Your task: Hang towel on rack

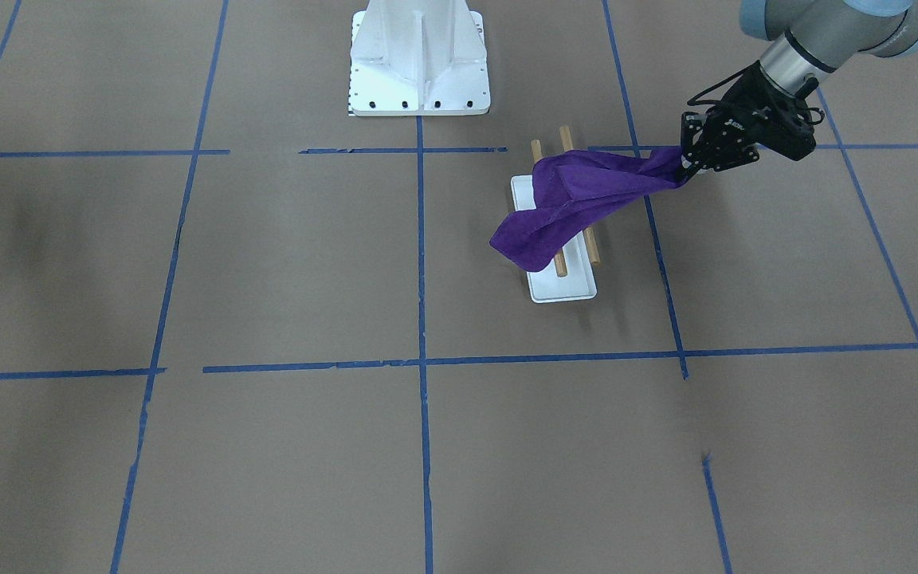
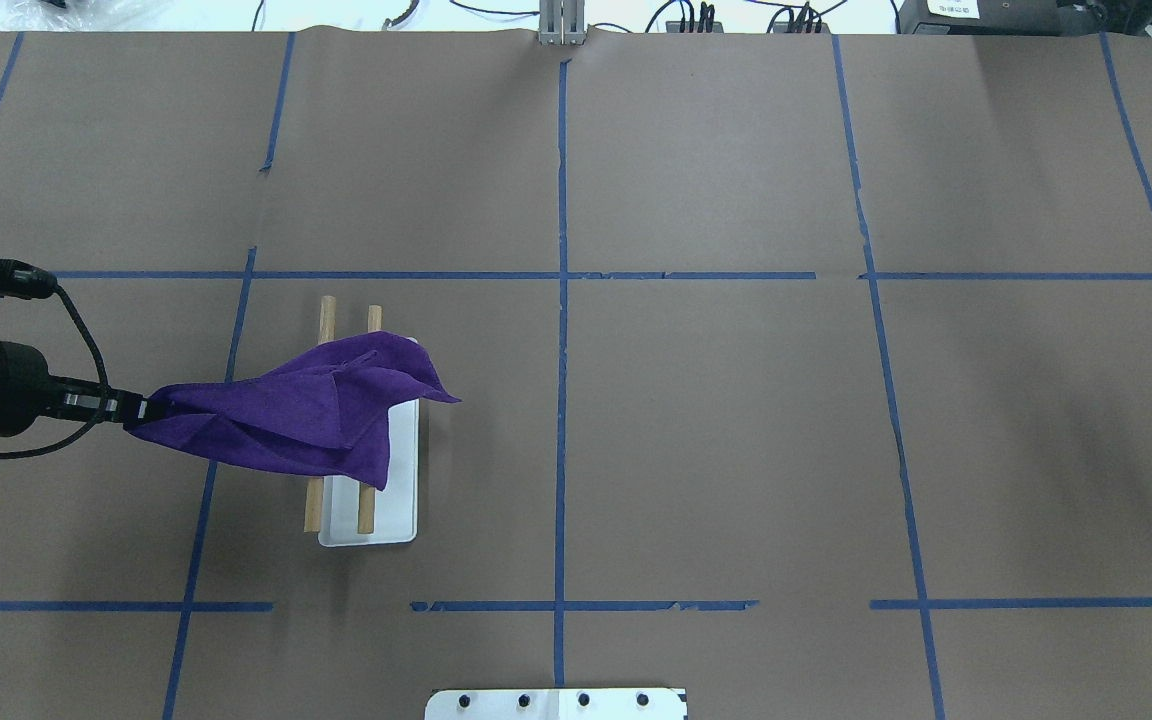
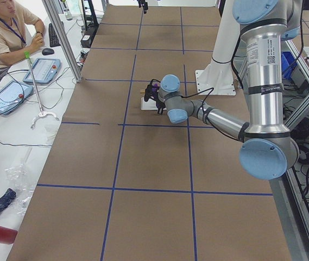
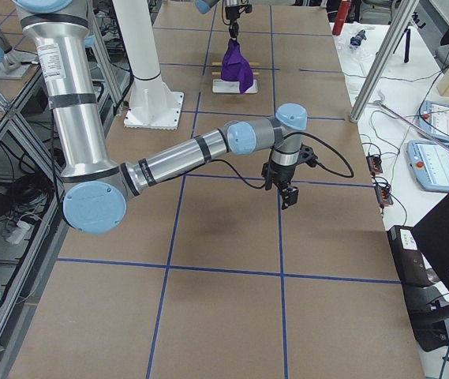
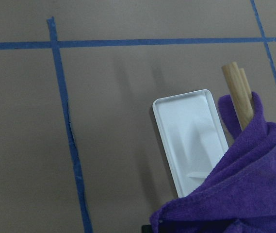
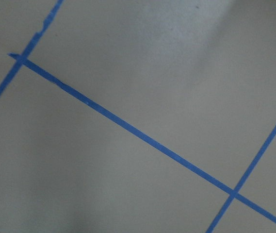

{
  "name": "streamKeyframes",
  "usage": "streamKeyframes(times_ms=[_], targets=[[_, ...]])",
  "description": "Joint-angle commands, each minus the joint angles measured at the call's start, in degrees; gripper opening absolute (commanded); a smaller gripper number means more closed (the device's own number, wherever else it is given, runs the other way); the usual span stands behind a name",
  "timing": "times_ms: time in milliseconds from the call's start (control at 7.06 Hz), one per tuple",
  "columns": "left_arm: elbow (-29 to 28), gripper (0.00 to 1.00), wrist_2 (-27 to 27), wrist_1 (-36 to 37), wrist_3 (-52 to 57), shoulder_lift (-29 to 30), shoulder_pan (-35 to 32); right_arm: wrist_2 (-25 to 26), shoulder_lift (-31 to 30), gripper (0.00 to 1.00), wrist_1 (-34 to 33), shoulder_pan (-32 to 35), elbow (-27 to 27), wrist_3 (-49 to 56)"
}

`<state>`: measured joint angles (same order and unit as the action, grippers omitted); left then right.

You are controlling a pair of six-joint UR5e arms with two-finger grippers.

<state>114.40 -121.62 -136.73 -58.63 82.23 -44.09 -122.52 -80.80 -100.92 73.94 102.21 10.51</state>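
The rack is a small white tray with two parallel wooden dowels above it; it also shows in the overhead view and the left wrist view. A purple towel lies across both dowels, and one end hangs over the side away from my left arm. My left gripper is shut on the towel's other corner and holds it stretched out beside the rack. My right gripper hangs above bare table far from the rack. It is open.
The large white ribbed pedestal stands bolted at the robot's side of the table, behind the rack. Blue tape lines grid the brown table. An operator sits at the far side with tablets.
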Motion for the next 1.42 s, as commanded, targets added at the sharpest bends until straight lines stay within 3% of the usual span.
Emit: streamKeyframes(times_ms=[0, 283, 567, 709, 850, 992, 1276], targets=[[-1.72, 1.0, 0.15, -0.29, 5.41, -0.23, -0.38, 0.35, -0.85, 1.0, 0.11, 3.91, -3.59, 0.21], [-4.52, 1.0, -0.11, 0.15, 15.92, -0.76, -5.46, -0.52, -1.89, 1.0, 0.02, 6.64, -5.09, -0.84], [-8.3, 1.0, -0.2, 2.76, 33.31, -3.48, -14.48, -5.07, -5.13, 1.0, 0.37, 9.89, -6.67, -0.49], [-8.06, 1.0, -0.81, 8.97, 41.49, -3.83, -21.84, -5.88, -6.89, 1.0, 1.33, 11.13, -6.76, -0.66], [-8.49, 1.0, -6.47, 21.73, 47.93, -2.1, -31.14, -8.76, -8.65, 1.0, 1.34, 12.27, -6.85, -0.92], [-8.41, 1.0, -7.05, 34.22, 52.34, -0.69, -34.71, -9.22, -9.63, 1.0, 1.34, 13.76, -6.94, -2.84], [-10.15, 1.0, -7.66, 44.07, 61.3, -0.58, -40.52, -8.7, -9.73, 1.0, 1.51, 14.13, -6.24, -5.05]])
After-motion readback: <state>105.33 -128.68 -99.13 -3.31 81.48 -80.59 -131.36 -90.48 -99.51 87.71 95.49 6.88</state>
